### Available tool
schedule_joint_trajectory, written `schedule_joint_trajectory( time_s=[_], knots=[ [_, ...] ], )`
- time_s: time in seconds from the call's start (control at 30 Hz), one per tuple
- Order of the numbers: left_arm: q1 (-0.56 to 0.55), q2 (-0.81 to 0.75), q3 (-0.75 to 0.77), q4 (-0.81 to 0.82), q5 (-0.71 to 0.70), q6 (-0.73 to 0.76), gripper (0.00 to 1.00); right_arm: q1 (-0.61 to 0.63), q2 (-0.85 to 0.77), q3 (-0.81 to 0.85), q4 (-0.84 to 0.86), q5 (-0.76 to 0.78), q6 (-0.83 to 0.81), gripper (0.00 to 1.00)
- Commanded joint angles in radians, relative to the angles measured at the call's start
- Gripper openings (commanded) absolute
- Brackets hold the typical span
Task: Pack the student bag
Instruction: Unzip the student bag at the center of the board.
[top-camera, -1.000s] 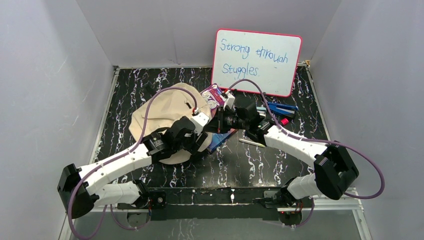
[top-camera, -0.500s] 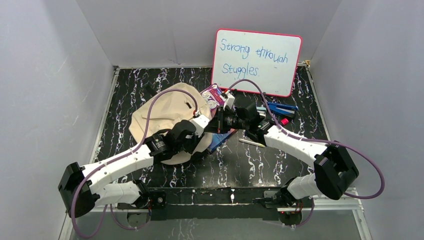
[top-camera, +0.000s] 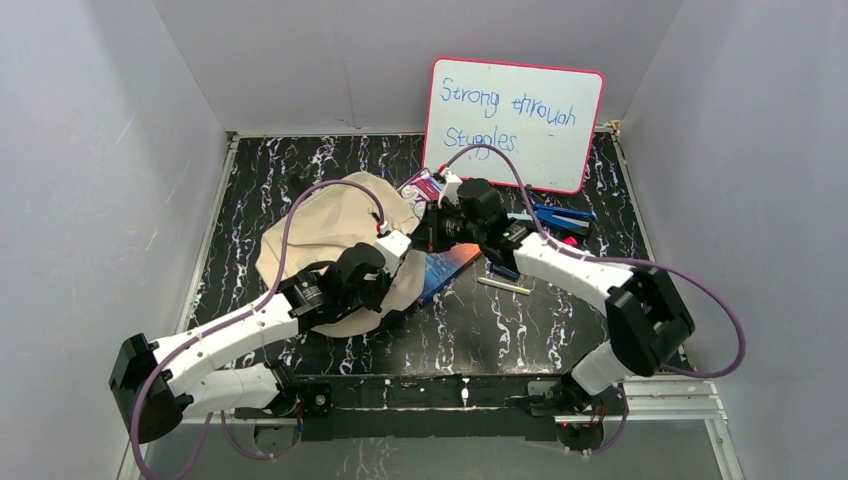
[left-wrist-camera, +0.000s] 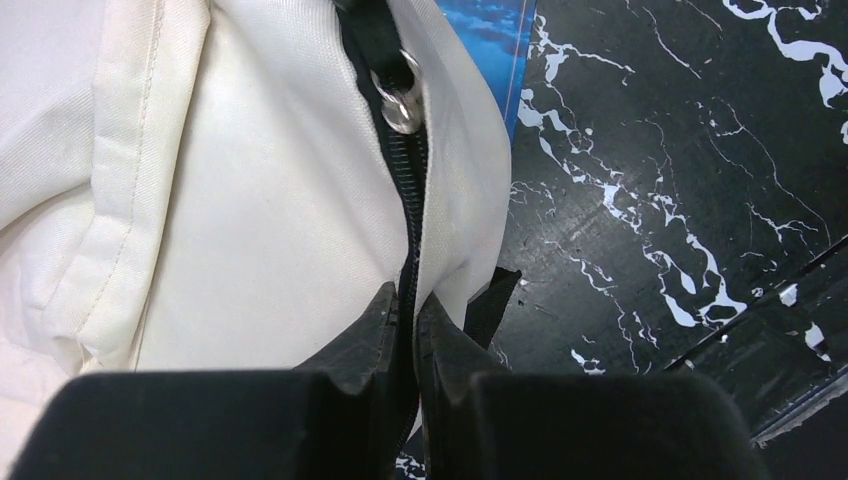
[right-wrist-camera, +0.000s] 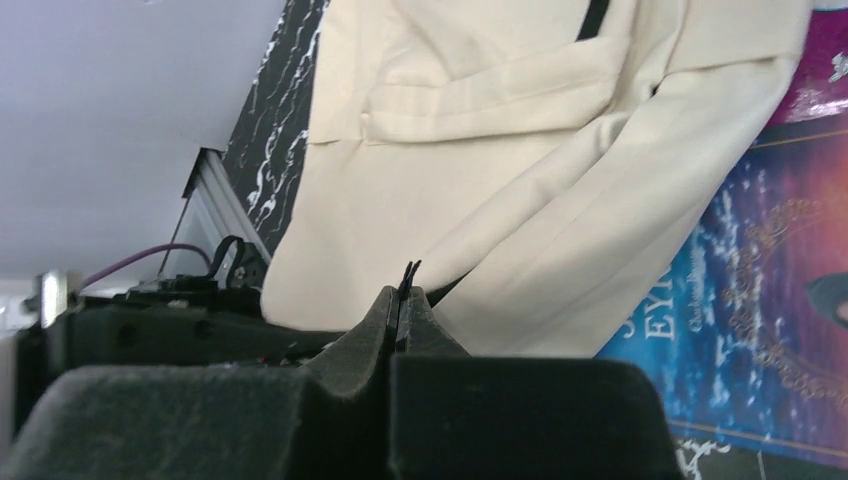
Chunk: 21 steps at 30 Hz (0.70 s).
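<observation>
The student bag (top-camera: 330, 225), a soft cream canvas backpack, lies left of centre on the black marbled table. In the left wrist view my left gripper (left-wrist-camera: 408, 305) is shut on the bag's (left-wrist-camera: 260, 200) dark zipper band near its lower edge, below the metal zipper slider (left-wrist-camera: 398, 100). From above, the left gripper (top-camera: 402, 290) sits at the bag's right edge. My right gripper (top-camera: 420, 232) reaches in from the right at the bag's upper right. In its wrist view the right gripper (right-wrist-camera: 403, 295) is shut on a thin black tab (right-wrist-camera: 409, 272) coming from the bag (right-wrist-camera: 480, 190).
A blue book (top-camera: 445, 268) lies partly under the bag's right side, and a purple book (top-camera: 422, 187) lies behind it. A whiteboard (top-camera: 513, 122) leans on the back wall. A blue stapler (top-camera: 560, 215) lies behind the right arm, a pen (top-camera: 505, 285) in front of it.
My left gripper has shut on the zipper band. The right gripper has moved slightly back with the black tab, and the bag's top edge has shifted with it.
</observation>
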Motion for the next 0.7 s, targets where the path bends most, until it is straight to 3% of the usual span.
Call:
schedule_joint_trajectory(
  time_s=[0.0,0.67],
  knots=[
    [-0.012,-0.037,0.013,-0.087,0.048,-0.053,0.0,-0.039,0.103,0.118,0.033,0.013,-0.067,0.0],
    [-0.093,-0.004,0.066,-0.164,0.066,-0.121,0.0,-0.214,0.421,0.344,0.133,-0.106,-0.035,0.0]
  ],
)
